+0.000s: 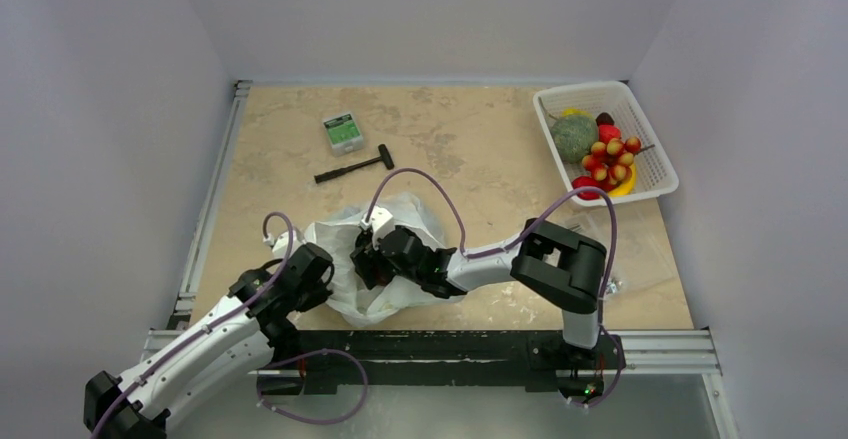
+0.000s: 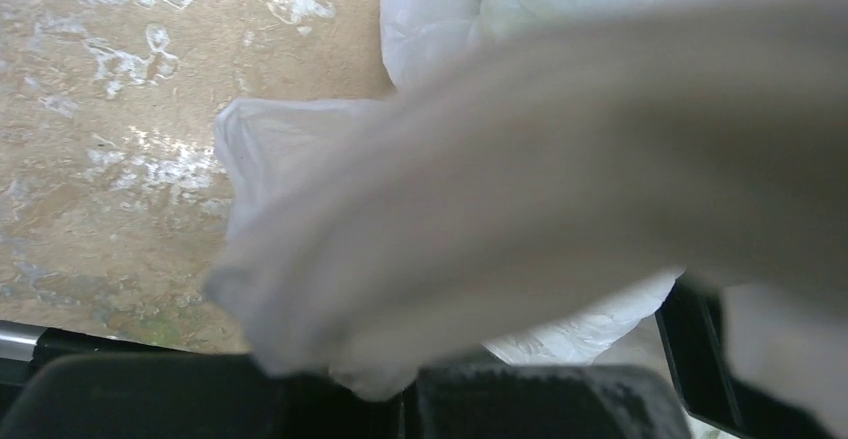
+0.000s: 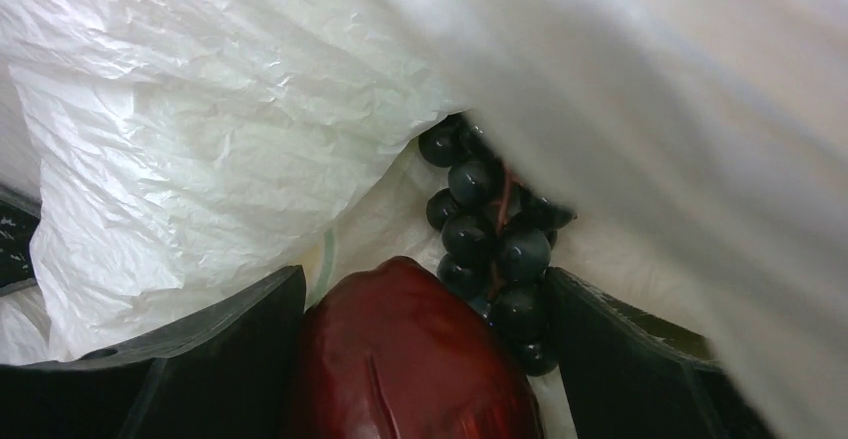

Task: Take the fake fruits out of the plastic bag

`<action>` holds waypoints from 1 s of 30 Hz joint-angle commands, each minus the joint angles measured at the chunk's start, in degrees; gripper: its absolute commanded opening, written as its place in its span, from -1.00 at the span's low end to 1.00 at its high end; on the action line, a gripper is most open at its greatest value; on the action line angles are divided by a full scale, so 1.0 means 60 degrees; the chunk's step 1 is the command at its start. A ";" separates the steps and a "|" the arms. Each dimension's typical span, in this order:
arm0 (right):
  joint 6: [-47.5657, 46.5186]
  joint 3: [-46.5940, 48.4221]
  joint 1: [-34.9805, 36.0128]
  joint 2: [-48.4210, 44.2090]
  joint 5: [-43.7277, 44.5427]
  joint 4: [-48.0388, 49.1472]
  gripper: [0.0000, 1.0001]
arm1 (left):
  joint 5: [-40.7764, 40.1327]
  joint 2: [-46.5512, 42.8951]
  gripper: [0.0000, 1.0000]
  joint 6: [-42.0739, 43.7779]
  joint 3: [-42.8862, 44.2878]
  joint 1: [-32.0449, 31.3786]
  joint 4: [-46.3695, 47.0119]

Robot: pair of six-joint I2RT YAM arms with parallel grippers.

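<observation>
L gripper [image 1: 322, 274], nearest the bases, is pinched tight on the near-left edge of the plastic bag [image 1: 405, 221], which lies crumpled on the table [image 1: 480, 139] just ahead of both arms, roughly mid-width; looks like it's anchoring the bag. R gripper [image 3: 425, 277] is reached inside the bag, jaws spread wide w/ a dark red fruit [image 3: 400, 379] sitting btwn them. One finger looks to touch it, but no clamp that I can see. Dark grapes [image 3: 490, 249] lie just beyond, crowding the other finger. Step in hand, prob.: lining up a grab inside the bag, nothing lifted yet. Next move calls for closing on the red fruit alone, w/o nipping bag film or the grape stem, then backing out thru the mouth while L holds; film draped over the jaws could snag. Views: R wrist cam is the only one showing what's in the bag, since top cam gives just white plastic w/ the wrist buried in it. L wrist cam is mostly blurred film across the lens, running down into its closed fingers, bare table beyond, no fruit. Only top cam gives the layout farther out: black T-handled tool [image 1: 355, 165], small green-and-white box [image 1: 343, 131], and far right a white basket [image 1: 585, 87] already holding several fruits [image 1: 600, 149]. So likely well along, w/ at least two left in the bag.
</observation>
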 commanded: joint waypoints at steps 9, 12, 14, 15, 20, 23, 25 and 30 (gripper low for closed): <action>-0.0018 0.0763 -0.0008 -0.1588 -0.0755 -0.0790 -0.49 | 0.0475 0.0164 -1.00 0.0449 0.0244 -0.0054 0.0467; 0.0061 0.1094 -0.0022 -0.1733 -0.0950 -0.0789 -0.61 | 0.0479 0.0122 -1.00 0.0400 0.0147 -0.0052 0.0497; 0.0165 0.1419 -0.0037 -0.1825 -0.1181 -0.0967 -0.66 | 0.0524 0.0074 -1.00 0.0377 0.0134 -0.0045 0.0453; 0.0262 0.1534 -0.0056 -0.1895 -0.1278 -0.1023 -0.70 | 0.0553 0.0033 -1.00 0.0405 0.0136 -0.0052 0.0438; 0.1020 0.1315 -0.0398 -0.2350 -0.1981 -0.0669 -0.82 | 0.0363 -0.0168 -1.00 0.0377 0.0175 -0.0046 0.0252; 0.1804 0.0968 -0.0917 -0.2195 -0.2969 -0.0106 -0.85 | 0.0415 -0.0297 -1.00 0.0400 0.0232 -0.0049 0.0230; 0.2370 0.0713 -0.1254 -0.1935 -0.3901 0.0391 -0.82 | 0.0361 -0.0389 -1.00 0.0443 0.0300 -0.0056 0.0208; 0.2352 0.0519 -0.1454 -0.1054 -0.4470 0.0909 -0.51 | 0.0328 -0.0473 -1.00 0.0551 0.0547 -0.0044 0.0079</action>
